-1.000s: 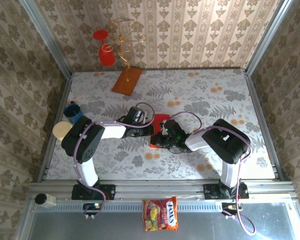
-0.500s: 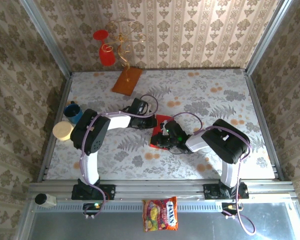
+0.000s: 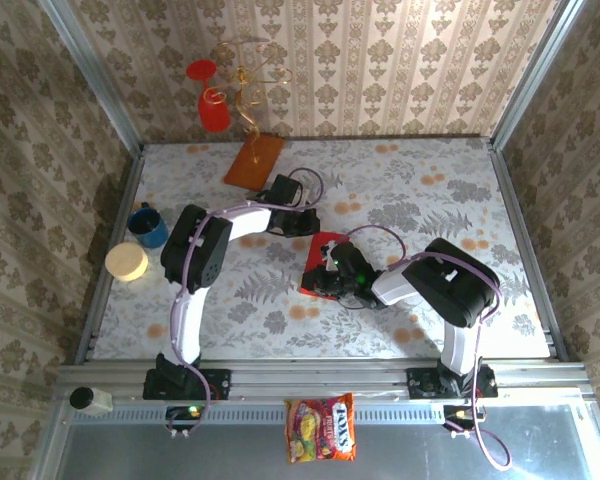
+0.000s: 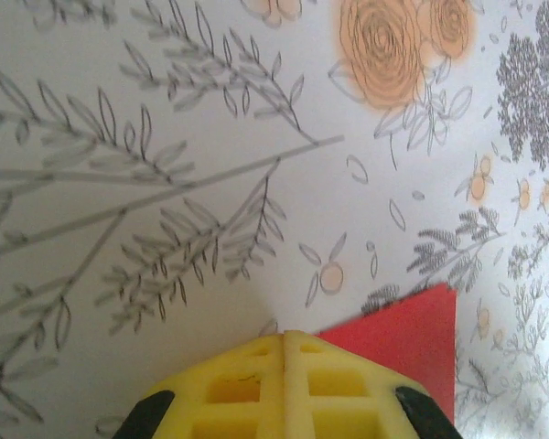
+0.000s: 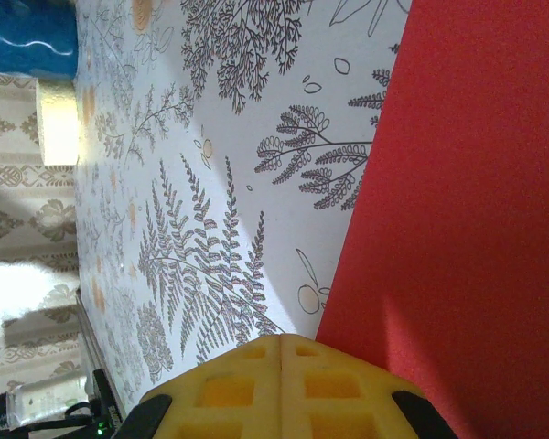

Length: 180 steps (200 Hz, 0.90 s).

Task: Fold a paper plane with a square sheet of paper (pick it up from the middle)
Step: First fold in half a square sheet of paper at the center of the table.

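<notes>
The red sheet of paper (image 3: 325, 246) lies flat on the flowered table, mid-centre in the top view, partly under the right arm. My left gripper (image 3: 308, 226) is shut, its yellow fingertips (image 4: 284, 340) on the table just beside a corner of the sheet (image 4: 412, 334). My right gripper (image 3: 318, 282) is also shut, its tips (image 5: 282, 341) at the sheet's long edge, the paper (image 5: 476, 183) spreading out to their right. Nothing shows between either pair of fingers.
An orange-brown board (image 3: 254, 161) lies at the back left below a gold stand with a red goblet (image 3: 212, 105). A blue cup (image 3: 148, 224) and a cream cup (image 3: 127, 262) stand at the left edge. A candy bag (image 3: 321, 427) lies off the table in front.
The left arm has swung toward the back of the table, and its gripper now sits at the sheet's far corner instead of its left side. The right arm has held still.
</notes>
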Motion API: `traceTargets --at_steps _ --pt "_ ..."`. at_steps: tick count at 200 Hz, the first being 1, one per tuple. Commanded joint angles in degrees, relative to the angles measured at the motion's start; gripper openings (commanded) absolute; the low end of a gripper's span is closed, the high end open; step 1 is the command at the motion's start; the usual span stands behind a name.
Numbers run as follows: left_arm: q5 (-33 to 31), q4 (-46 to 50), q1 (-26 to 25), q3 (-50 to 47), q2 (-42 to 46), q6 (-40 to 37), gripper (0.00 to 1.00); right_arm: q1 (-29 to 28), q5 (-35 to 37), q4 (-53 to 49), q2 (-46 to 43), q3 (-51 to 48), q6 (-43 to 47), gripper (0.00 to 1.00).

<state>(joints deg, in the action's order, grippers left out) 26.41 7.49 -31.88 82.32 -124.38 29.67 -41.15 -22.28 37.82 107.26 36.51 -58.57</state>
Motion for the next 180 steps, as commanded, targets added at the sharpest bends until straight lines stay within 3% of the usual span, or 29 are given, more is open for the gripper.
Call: traceTargets --at_steps 1,36,74,104,180 --pt "-6.9 0.9 2.8 3.6 -2.2 -3.0 0.00 -1.4 1.5 -23.2 5.6 -6.2 0.9 0.00" --pt "-6.6 1.5 3.8 0.2 5.1 -4.1 0.00 -0.8 2.3 -30.0 3.1 -3.7 7.2 0.00" --pt "-5.7 -2.0 3.4 -11.1 15.9 -2.3 0.00 0.2 3.9 -41.9 -1.3 1.4 16.9 0.00" --pt "-5.4 -6.0 1.6 -19.2 21.1 0.8 0.00 0.4 3.4 -43.7 -1.8 3.1 18.5 0.00" --pt "-6.1 -10.5 -4.1 -22.8 17.4 4.2 0.00 0.3 1.5 -39.1 -0.1 1.7 16.6 0.00"
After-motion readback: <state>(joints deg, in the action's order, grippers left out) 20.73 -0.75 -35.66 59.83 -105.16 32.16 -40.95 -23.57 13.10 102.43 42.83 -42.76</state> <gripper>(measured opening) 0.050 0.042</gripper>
